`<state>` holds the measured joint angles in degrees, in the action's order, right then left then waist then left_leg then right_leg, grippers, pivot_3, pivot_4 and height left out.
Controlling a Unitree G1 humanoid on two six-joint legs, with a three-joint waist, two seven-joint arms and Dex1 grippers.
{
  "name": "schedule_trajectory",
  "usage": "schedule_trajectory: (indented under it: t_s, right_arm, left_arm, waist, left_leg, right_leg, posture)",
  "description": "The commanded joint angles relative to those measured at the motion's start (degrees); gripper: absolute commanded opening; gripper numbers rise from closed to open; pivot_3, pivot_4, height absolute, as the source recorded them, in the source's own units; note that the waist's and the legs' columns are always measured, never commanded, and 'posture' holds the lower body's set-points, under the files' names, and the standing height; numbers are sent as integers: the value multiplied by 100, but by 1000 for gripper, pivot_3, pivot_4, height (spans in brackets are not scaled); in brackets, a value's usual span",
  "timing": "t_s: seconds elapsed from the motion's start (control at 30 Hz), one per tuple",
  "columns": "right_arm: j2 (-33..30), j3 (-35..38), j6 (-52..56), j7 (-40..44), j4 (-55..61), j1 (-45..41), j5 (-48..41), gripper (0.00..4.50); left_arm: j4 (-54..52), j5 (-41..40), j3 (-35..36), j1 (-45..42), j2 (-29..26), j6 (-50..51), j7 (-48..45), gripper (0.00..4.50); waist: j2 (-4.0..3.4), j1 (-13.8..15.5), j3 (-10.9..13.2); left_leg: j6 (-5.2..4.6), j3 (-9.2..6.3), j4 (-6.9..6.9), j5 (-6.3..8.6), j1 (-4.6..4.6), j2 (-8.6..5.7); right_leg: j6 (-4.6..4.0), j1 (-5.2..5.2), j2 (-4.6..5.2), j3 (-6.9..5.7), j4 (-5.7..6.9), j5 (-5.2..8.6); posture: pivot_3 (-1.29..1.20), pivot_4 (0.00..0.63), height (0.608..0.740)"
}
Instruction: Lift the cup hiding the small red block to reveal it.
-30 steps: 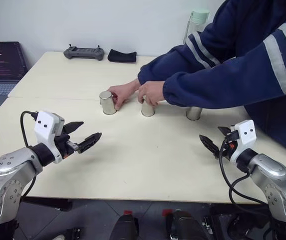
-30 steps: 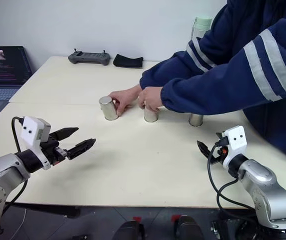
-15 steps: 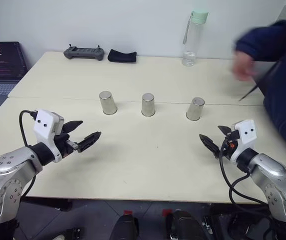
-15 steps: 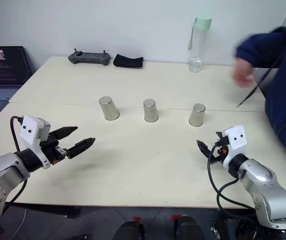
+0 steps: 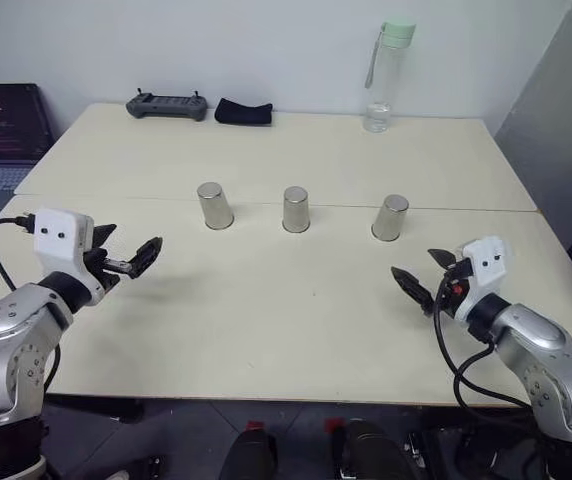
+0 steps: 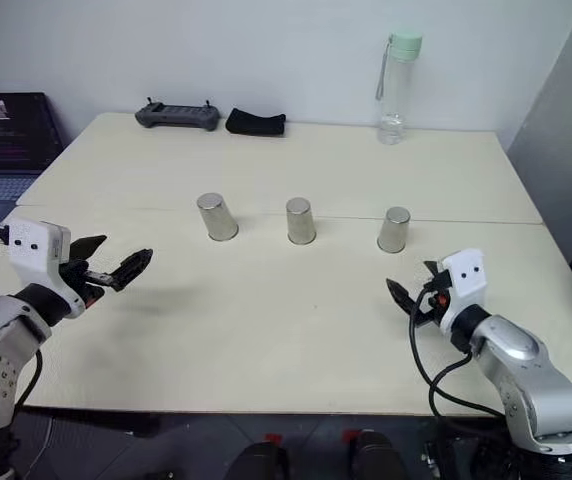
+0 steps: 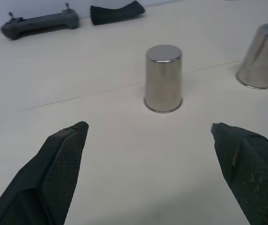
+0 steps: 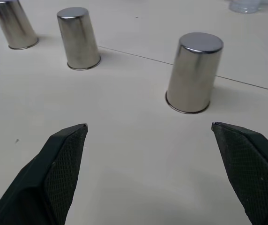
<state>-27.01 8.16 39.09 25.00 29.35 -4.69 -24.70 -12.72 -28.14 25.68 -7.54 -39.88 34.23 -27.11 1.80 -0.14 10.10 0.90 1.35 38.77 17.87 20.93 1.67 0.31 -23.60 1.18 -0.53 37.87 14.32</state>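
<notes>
Head views: three inverted steel cups in a row on the table (image 5: pixel 266 330): left cup (image 5: pixel 214 205), middle cup (image 5: pixel 296 209), right cup (image 5: pixel 390 217); left gripper (image 5: pixel 129 260) fingers spread wide, empty, left cup ahead of its tips and well apart; right gripper (image 5: pixel 424 280) fingers wide apart, empty, right cup ahead of its tips, not touching; which cup covers the red block cannot be told.

Left wrist view: left cup upright, centred beyond the gap between both fingers (image 7: pixel 59 168); middle cup off past one fingertip.

Right wrist view: right cup beyond the finger gap, nearer one finger (image 8: pixel 251 173); the other two farther off.
</notes>
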Motion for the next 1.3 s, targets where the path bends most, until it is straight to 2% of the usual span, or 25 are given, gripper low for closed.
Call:
schedule_trajectory:
  t_s: [0.03, 0.13, 0.3, 0.77, 1.3]
  right_arm:
    - [138, -6, 56, 353, 524, -198, -771, 4500]
    - [270, 99, 212, 461, 803, -506, -1484, 4500]
    - [218, 77, 330, 392, 1055, -770, -1949, 4500]
    - [-2, -150, 302, 224, 1140, -841, -1958, 4500]
    - [-41, -197, 273, 0, 1222, -688, -1900, 4500]
  left_arm:
    - [292, 289, -272, -421, 495, -515, 426, 4479]
    - [732, 575, -597, -826, 953, -929, 639, 4479]
    - [1324, 814, -770, -1158, 1159, -1383, 646, 4479]
    - [2848, 1245, -1230, -2192, 1721, -2212, 660, 4479]
    - [5061, 1701, -1312, -3372, 1948, -3328, 797, 4479]
  waist:
    - [4, 0, -2]
    - [0, 35, 0]
    - [23, -7, -11]
    - [23, 4, -11]
    - [24, 5, -10]
  left_leg:
    - [0, 0, 0, 0, 0, -1]
    - [0, -6, 4, 0, 0, -4]
    - [0, -9, 10, 0, 0, 0]
    - [0, -10, 8, 0, 3, -6]
    - [0, -10, 8, 0, 6, -7]
  right_leg:
    - [-1, 0, 0, 0, 1, -1]
    - [-1, 5, 2, -7, 4, -3]
    - [3, 8, 0, -8, 3, -7]
    - [3, 8, 4, -11, 4, -8]
    - [3, 7, 4, -13, 2, -8]
  posture:
    - [0, 150, 740]
    - [0, 150, 740]
    - [0, 150, 740]
    - [0, 150, 740]
    - [0, 150, 740]
